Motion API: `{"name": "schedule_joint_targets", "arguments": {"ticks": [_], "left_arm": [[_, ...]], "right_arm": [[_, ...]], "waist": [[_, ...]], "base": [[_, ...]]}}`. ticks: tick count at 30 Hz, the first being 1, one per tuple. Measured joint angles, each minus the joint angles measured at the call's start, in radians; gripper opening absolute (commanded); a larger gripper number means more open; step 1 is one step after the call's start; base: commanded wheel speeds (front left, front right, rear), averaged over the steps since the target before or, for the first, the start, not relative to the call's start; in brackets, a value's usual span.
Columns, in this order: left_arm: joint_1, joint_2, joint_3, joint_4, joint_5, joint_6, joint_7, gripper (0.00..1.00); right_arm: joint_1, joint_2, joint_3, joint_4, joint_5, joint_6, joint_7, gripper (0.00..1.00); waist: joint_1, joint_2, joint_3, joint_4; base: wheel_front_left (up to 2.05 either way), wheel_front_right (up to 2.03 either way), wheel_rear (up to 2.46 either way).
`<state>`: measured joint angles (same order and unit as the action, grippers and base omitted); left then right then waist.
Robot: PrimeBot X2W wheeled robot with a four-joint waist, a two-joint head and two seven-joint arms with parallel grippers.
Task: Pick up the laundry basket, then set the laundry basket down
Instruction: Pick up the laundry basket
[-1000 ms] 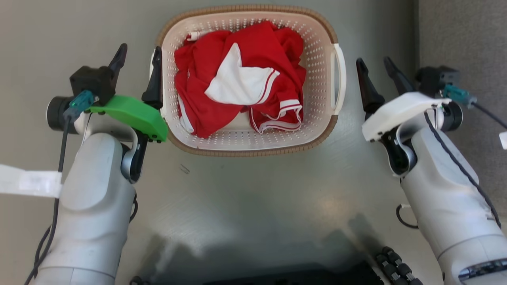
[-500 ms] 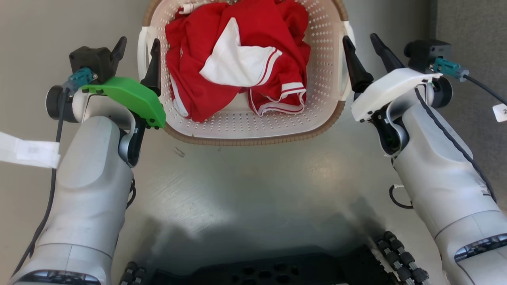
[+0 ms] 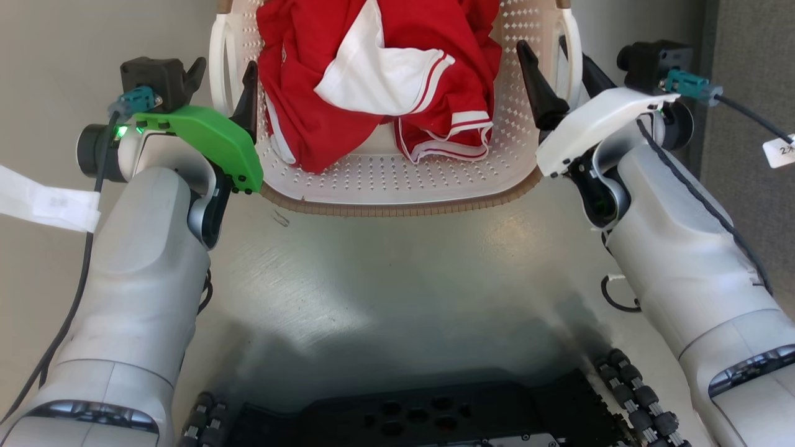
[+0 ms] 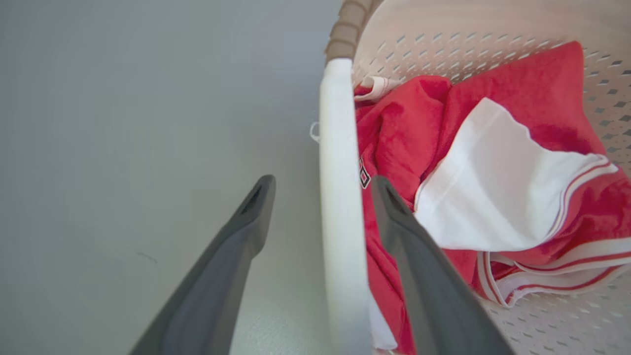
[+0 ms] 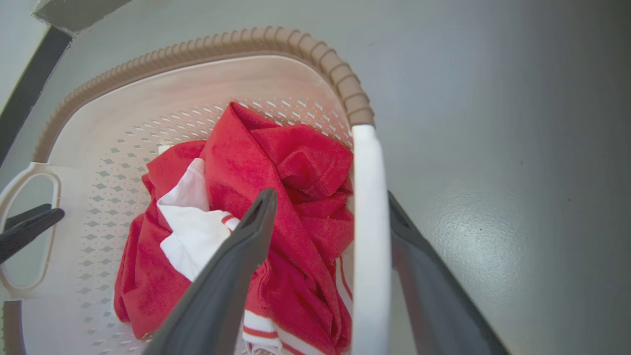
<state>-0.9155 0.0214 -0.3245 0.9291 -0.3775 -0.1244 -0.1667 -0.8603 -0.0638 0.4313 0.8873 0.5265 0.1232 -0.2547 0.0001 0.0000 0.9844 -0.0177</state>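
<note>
The laundry basket [image 3: 397, 208], cream-white and perforated with a brown rim, stands on the grey floor at the top of the head view, holding a red and white garment [image 3: 372, 81]. My left gripper [image 3: 223, 81] is open, one finger on each side of the basket's white left handle [image 4: 340, 197]. My right gripper [image 3: 559, 68] is open too, straddling the white right handle [image 5: 369, 222]. In the left wrist view the gripper [image 4: 323, 190] has its inner finger over the garment. In the right wrist view the gripper [image 5: 330, 199] stands the same way.
My dark wheeled base [image 3: 404, 422] fills the bottom of the head view. A darker carpet strip [image 3: 745, 62] runs along the right edge. A white tag [image 3: 43, 202] hangs off the left arm's cable. Grey floor [image 3: 404, 279] lies between base and basket.
The head camera has shifted, so the basket sits higher in view. The right gripper moved in from beside the basket to straddle its right handle. The left gripper now straddles the left handle.
</note>
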Motion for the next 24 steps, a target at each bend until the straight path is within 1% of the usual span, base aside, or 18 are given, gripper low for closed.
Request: {"name": "schedule_joint_targets", "arguments": {"ticks": [8,18,19,20,21,22,23,24], "left_arm": [[-0.037,-0.001,-0.025,0.036,-0.03,0.0,0.007,1.0],[-0.058,-0.001,-0.06,0.073,-0.061,0.0,0.007,1.0],[-0.061,-0.001,-0.062,0.078,-0.064,0.0,0.007,1.0],[-0.064,-0.001,-0.064,0.084,-0.067,0.0,0.007,0.96],[-0.066,-0.001,-0.066,0.09,-0.071,0.0,0.007,0.54],[-0.068,-0.001,-0.068,0.094,-0.079,0.0,0.007,0.29],[-0.069,-0.001,-0.071,0.096,-0.086,0.0,0.007,0.0],[-0.069,-0.001,-0.074,0.098,-0.087,0.0,0.007,0.0]], "right_arm": [[-0.034,-0.002,0.029,0.048,0.036,0.0,-0.001,1.0],[-0.063,-0.001,0.066,0.078,0.083,0.0,-0.001,1.0],[-0.065,-0.001,0.069,0.08,0.086,0.0,-0.001,0.91],[-0.067,-0.001,0.071,0.083,0.091,0.0,-0.001,0.75],[-0.069,-0.001,0.074,0.086,0.093,0.0,-0.001,0.47],[-0.071,-0.002,0.077,0.089,0.097,0.0,-0.001,0.28],[-0.073,-0.002,0.08,0.091,0.1,0.0,-0.001,0.09],[-0.075,-0.002,0.083,0.094,0.1,0.0,-0.001,0.0]], "waist": [[0.0,0.0,0.033,0.0],[-0.0001,0.0,0.041,-0.002],[-0.0001,0.0,0.042,-0.002],[-0.0001,0.0,0.042,-0.002],[0.0,0.0,0.042,-0.002],[0.0,0.0,0.042,-0.002],[-0.0001,0.0,0.042,-0.002],[-0.0001,0.0,0.042,-0.003]], "base": [[0.0,0.0,0.0],[0.0,0.0,0.0],[0.0,0.0,0.0],[0.0,0.0,0.0],[0.0,0.0,0.0],[0.0,0.0,0.0],[0.0,0.0,0.0],[0.0,0.0,0.0]]}}
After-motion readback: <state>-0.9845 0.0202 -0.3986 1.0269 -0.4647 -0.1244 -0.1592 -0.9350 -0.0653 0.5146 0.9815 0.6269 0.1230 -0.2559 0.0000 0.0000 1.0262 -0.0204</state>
